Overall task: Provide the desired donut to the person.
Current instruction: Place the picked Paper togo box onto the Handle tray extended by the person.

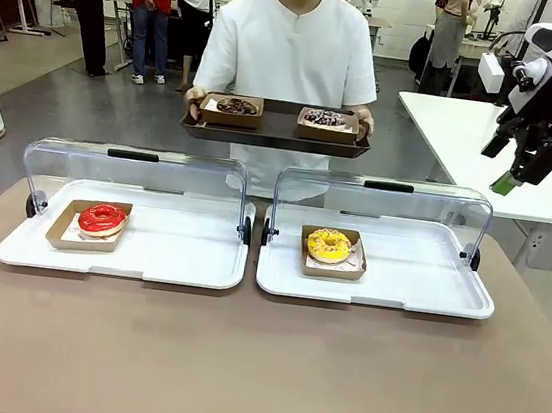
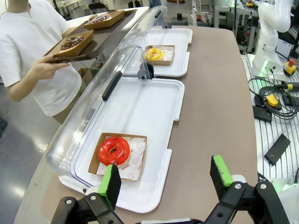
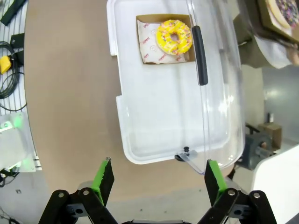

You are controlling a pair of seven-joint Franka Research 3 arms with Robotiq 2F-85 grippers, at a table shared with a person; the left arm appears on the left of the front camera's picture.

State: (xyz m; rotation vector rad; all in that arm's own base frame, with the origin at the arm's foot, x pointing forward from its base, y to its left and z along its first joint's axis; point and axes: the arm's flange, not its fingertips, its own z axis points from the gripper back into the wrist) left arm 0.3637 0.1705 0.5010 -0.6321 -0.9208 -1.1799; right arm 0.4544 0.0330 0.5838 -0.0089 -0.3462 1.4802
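Four donuts in all: a red donut (image 1: 102,217) in my left white tray (image 1: 178,265), a yellow donut (image 1: 329,244) in my right white tray (image 1: 417,289) (each under a raised clear lid), and two dark ones on the dark tray (image 1: 275,136) the person (image 1: 290,52) holds across the table. My left gripper (image 2: 166,179) and right gripper (image 3: 156,179) both hover with fingers apart, holding nothing.

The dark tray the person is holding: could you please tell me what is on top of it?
On the dark tray sit two cardboard boats, a chocolate donut on the picture's left and a sprinkled dark donut on the right. The person's hands cover the tray's ends.
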